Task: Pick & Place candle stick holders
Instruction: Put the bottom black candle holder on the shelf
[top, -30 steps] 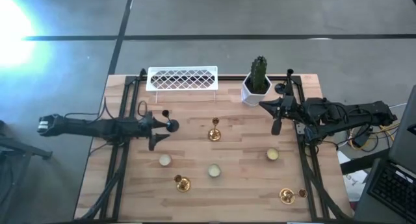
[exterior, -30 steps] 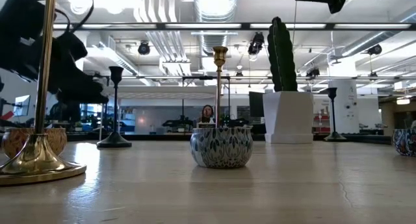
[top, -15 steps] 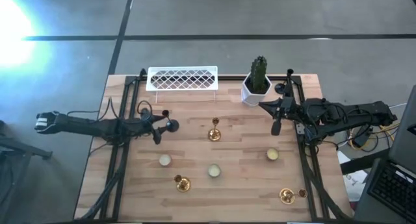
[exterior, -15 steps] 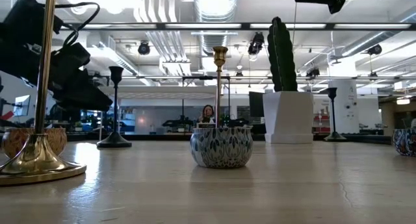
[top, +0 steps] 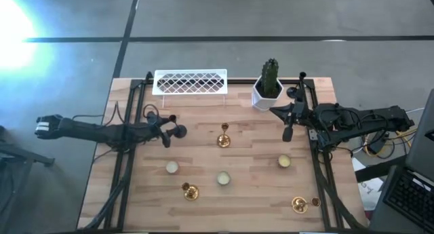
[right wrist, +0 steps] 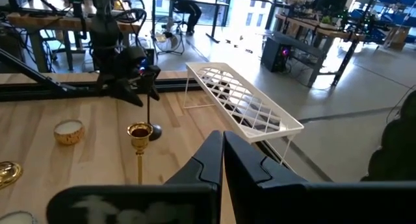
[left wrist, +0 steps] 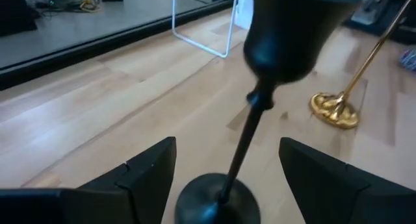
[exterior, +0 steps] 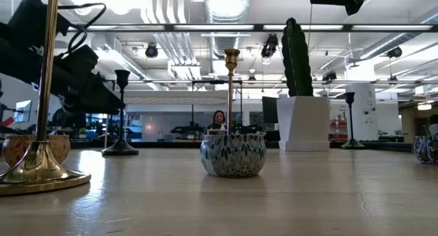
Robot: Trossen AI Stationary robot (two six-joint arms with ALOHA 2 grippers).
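A slim black stemmed candle stick holder (left wrist: 250,123) stands upright on its round base (left wrist: 211,199) at the table's left middle, also visible in the high view (top: 176,127). My left gripper (left wrist: 227,147) is open. One finger stands on each side of the stem, and I see no touch. In the high view the left gripper (top: 165,133) lies low beside the holder. My right gripper (top: 287,129) hangs shut above the table's right side, holding nothing. A gold stemmed holder (top: 224,138) stands mid-table.
Cream cups (top: 172,167), (top: 223,178), (top: 284,162) and gold holders (top: 190,190), (top: 299,204) stand toward the near edge. The white lattice tray (top: 190,81) and cactus pot (top: 267,91) stand at the far edge. Another black holder (exterior: 352,120) stands far right.
My left gripper has swung and tipped downward toward the black stemmed holder and edged a little closer to it. Its fingers keep the same gap. The holder stays standing where it was.
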